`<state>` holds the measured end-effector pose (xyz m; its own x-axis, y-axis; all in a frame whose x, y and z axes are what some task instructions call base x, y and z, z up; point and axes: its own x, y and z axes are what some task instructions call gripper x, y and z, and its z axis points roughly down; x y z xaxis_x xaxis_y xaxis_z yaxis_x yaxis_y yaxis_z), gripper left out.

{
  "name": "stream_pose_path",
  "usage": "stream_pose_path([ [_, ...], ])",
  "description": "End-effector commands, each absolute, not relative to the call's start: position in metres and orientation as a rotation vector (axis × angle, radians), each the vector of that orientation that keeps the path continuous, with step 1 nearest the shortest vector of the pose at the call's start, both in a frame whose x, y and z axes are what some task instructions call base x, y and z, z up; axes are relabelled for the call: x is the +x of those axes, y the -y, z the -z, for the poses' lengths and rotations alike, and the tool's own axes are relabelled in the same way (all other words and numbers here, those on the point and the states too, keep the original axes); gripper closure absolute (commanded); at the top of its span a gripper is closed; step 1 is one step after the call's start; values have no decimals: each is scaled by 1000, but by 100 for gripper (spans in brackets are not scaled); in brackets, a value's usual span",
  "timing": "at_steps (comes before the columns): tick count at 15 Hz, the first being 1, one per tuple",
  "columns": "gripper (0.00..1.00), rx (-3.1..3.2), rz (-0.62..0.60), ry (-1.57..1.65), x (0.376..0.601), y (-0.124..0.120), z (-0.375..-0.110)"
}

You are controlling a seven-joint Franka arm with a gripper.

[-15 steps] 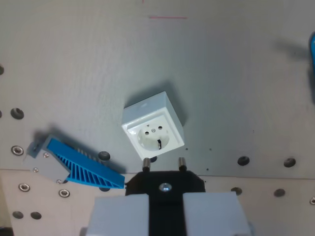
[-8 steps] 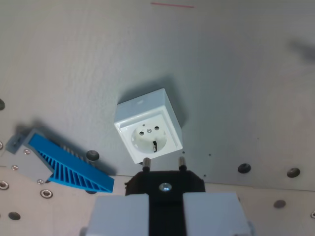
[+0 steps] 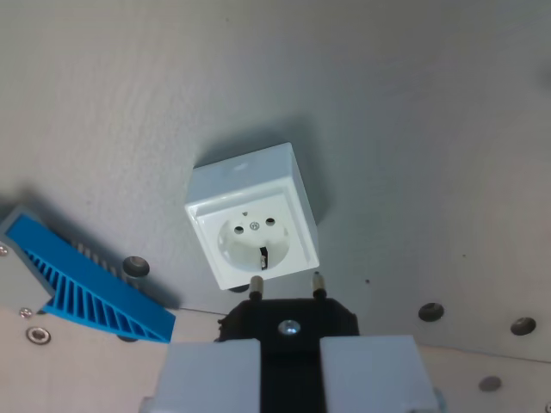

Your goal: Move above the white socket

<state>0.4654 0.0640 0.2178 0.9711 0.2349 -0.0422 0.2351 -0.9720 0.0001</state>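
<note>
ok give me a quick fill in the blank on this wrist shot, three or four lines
1. The gripper holds a black plug with ____ metal pins.
2. The socket is ____ in colour.
3. The ribbed part at the wrist view's left is ____.
4. The socket's face is tilted, not ____ with the picture's edges.

Missing words: two; white; blue; square

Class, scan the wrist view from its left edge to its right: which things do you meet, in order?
Blue ribbed part → white socket → two holes in the board at the wrist view's right.
</note>
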Motion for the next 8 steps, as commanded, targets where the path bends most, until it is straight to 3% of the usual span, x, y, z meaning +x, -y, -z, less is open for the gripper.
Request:
stream_pose_path([
  [1,100,3063,-136,-592,451,-64,-204],
  [8,100,3037,-105,-682,432,-65,-168],
])
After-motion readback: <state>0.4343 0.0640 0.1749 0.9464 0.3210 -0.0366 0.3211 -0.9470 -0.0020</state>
